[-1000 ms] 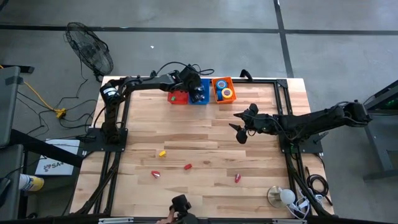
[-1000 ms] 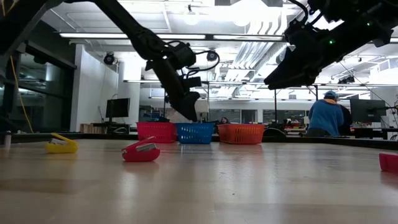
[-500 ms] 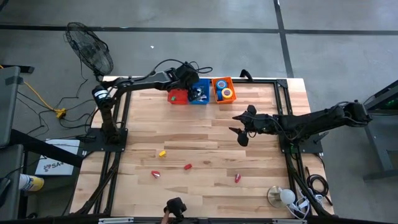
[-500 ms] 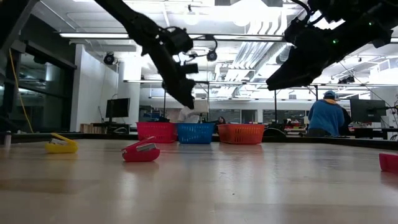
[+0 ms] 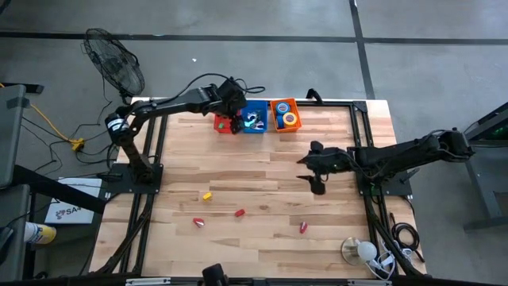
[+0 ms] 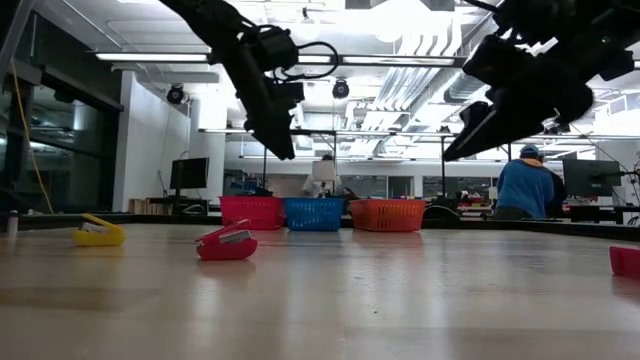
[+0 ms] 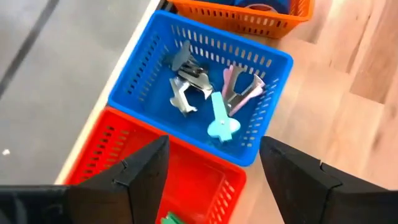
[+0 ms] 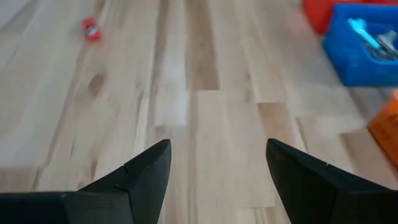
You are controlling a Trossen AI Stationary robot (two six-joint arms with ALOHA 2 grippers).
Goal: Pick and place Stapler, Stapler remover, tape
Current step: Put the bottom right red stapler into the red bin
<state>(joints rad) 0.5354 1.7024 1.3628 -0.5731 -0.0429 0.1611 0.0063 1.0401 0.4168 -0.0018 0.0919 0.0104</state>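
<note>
Left gripper [image 7: 211, 171] hung over red basket [image 5: 223, 123] – jaws spread, nothing held; staple removers [image 7: 214, 99] lay in blue basket [image 7: 134, 81] (tape [image 5: 288, 119] in orange basket [image 5: 275, 104]). Right gripper [image 8: 217, 165] above mid-table, parted, empty – staplers [image 5: 207, 195] on table [image 5: 262, 206] near front

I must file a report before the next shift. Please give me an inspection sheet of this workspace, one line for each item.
Surface: wooden table, no damage seen.
Job's things: staple removers in the blue basket; tape rolls in the orange basket; red basket beside them; yellow stapler and three red staplers loose on the table.
Clutter: a white object and coiled cables at the front-right corner of the table.
Grippers: left gripper open, empty, above the red and blue baskets; right gripper open, empty, over mid-table.
Cables: loose cables on the floor.
Surroundings: fan on the floor; a person far behind.
</note>
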